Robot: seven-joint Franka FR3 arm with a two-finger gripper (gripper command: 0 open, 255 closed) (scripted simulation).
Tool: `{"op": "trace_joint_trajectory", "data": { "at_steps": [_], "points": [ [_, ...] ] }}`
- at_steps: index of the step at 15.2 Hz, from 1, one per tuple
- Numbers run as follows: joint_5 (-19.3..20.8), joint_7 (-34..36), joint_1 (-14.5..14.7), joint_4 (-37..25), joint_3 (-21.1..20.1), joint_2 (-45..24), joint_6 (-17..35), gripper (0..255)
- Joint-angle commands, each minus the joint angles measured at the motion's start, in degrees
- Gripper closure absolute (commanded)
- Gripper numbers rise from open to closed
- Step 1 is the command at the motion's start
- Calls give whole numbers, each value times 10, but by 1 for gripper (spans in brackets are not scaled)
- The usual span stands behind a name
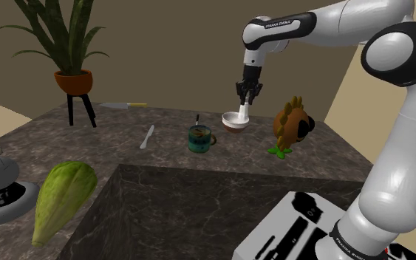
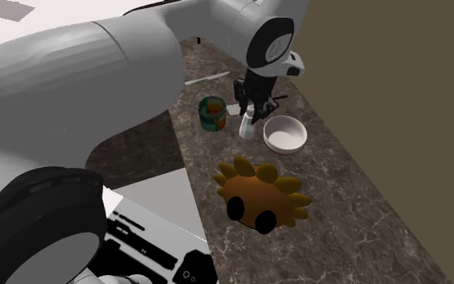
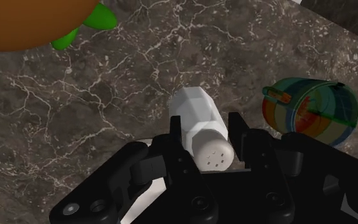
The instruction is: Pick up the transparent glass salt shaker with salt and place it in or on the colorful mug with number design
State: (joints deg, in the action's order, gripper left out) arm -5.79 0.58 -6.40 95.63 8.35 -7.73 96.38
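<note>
The pincer [image 1: 244, 99] is clasping the white salt shaker [image 3: 199, 124] between its two fingers, holding it near the colourful mug [image 1: 201, 139], on the side of the mug facing the white bowl [image 2: 285, 134]; I cannot tell whether the shaker is touching the counter [image 1: 117, 129]. A sunflower toy [image 1: 291, 125] is standing farther from the mug, past the bowl.
</note>
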Motion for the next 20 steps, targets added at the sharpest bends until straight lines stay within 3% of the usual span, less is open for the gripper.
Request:
{"op": "trace_joint_trajectory", "data": {
  "at_steps": [1, 4, 10, 15, 19, 20],
  "points": [
    [0, 1, 0, -14, 0, 0, -14, 255],
    [0, 3, -1, -34, 0, -1, -34, 255],
    [-7, 76, 39, -107, -30, -40, -61, 255],
    [-11, 135, 72, -197, -53, -91, -93, 255],
    [-13, 185, 100, -304, -69, -153, -133, 255],
    [-13, 184, 100, -291, -68, -150, -123, 255]
  ]
}}
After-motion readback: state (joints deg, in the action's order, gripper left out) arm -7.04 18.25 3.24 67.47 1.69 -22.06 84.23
